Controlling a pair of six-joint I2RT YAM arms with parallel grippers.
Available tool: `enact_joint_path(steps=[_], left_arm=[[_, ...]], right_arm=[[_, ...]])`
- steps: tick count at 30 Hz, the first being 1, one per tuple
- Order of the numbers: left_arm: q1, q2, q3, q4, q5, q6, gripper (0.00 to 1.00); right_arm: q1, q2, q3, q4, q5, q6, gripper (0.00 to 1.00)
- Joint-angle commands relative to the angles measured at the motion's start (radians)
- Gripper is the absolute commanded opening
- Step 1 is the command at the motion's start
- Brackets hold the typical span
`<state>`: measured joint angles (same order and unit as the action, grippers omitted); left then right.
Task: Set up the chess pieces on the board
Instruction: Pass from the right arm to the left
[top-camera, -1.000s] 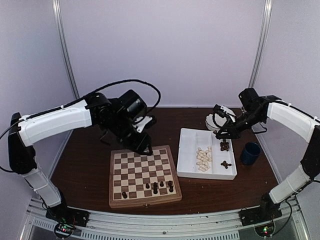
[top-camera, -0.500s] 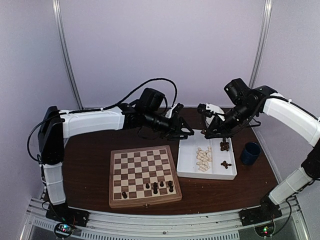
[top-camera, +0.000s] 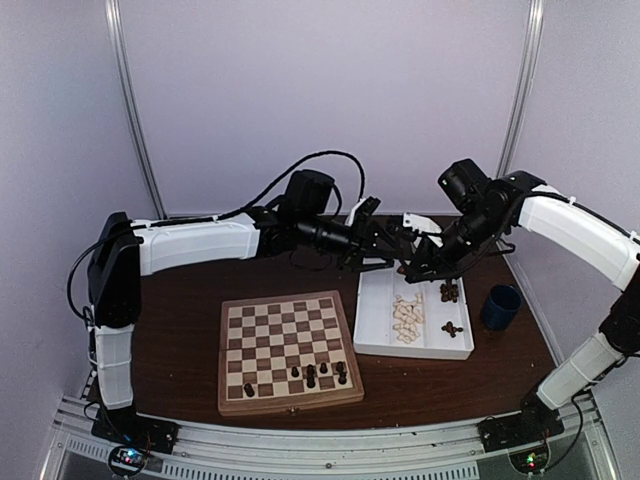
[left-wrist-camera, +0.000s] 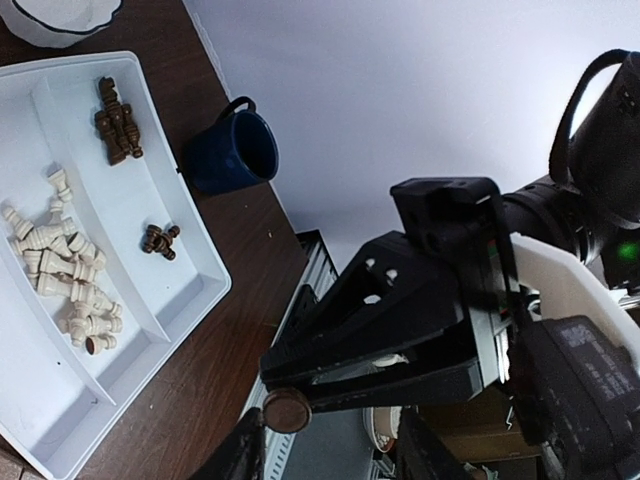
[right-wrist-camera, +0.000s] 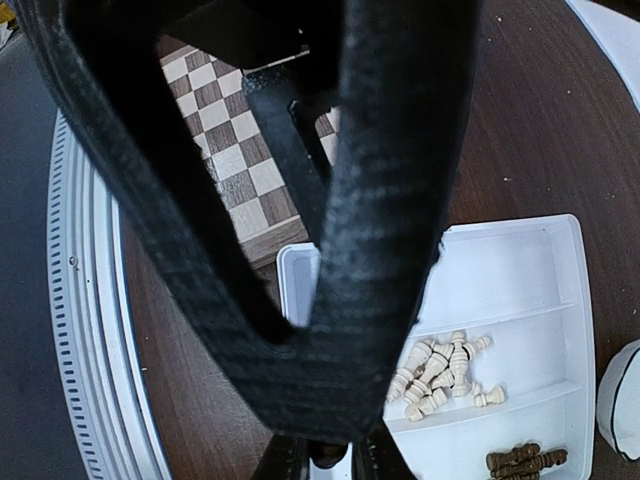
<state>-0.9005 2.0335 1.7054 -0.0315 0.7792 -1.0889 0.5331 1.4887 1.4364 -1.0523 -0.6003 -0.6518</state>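
Observation:
My left gripper (top-camera: 393, 255) and right gripper (top-camera: 406, 268) meet tip to tip above the far left corner of the white tray (top-camera: 375, 312). The right gripper (right-wrist-camera: 328, 462) is shut on a dark brown chess piece (left-wrist-camera: 287, 410). In the left wrist view that piece's round base sits between my left gripper's (left-wrist-camera: 335, 458) spread fingers, close to one of them, so the left gripper is open. The board (top-camera: 290, 335) lies front centre, with several dark pieces (top-camera: 311, 377) along its near rows. In the tray lie cream pieces (top-camera: 406, 318) and dark pieces (top-camera: 449, 292).
A blue mug (top-camera: 500, 305) stands right of the tray. A white bowl (left-wrist-camera: 50, 15) sits behind the tray. The left gripper's black body fills most of the right wrist view, with the board (right-wrist-camera: 230, 130) and the tray (right-wrist-camera: 520, 290) behind it.
The left arm swung from above the board's far edge rightward to the tray's far corner. The right gripper moved left with its piece to meet it.

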Motion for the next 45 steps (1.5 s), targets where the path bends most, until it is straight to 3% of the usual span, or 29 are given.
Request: enact_joint_path(steps=[1,11,21,28,30,32,38,43,45], left_arm=[[-0.009,0.032,0.052,-0.02,0.028,-0.004,0.43],[-0.017,0.07,0.098,-0.057,0.047,-0.006,0.35],[-0.019,0.085,0.102,-0.036,0.063,-0.028,0.16],[-0.018,0.094,0.093,0.011,0.071,-0.052,0.08],[-0.014,0.087,0.082,0.028,0.068,-0.056,0.07],[-0.003,0.065,0.041,0.12,0.052,-0.076,0.06],[0.02,0.01,-0.072,0.381,0.007,-0.155,0.04],[0.022,-0.011,-0.131,0.573,-0.061,-0.206,0.04],[0.022,-0.012,-0.148,0.635,-0.088,-0.224,0.04]], right_arm=[[0.01,0.001,0.035,-0.013,0.023,-0.007,0.14],[0.013,-0.003,0.045,-0.012,0.014,0.001,0.14],[0.014,-0.002,0.047,-0.009,0.01,0.009,0.14],[0.013,-0.005,0.054,-0.013,0.006,0.011,0.15],[0.009,-0.014,0.058,-0.018,-0.005,0.028,0.19],[-0.04,-0.031,0.064,-0.009,-0.071,0.075,0.27],[-0.36,-0.054,0.037,0.146,-0.55,0.368,0.42],[-0.406,-0.095,-0.171,0.49,-0.757,0.725,0.48],[-0.402,-0.112,-0.268,0.708,-0.807,0.934,0.5]])
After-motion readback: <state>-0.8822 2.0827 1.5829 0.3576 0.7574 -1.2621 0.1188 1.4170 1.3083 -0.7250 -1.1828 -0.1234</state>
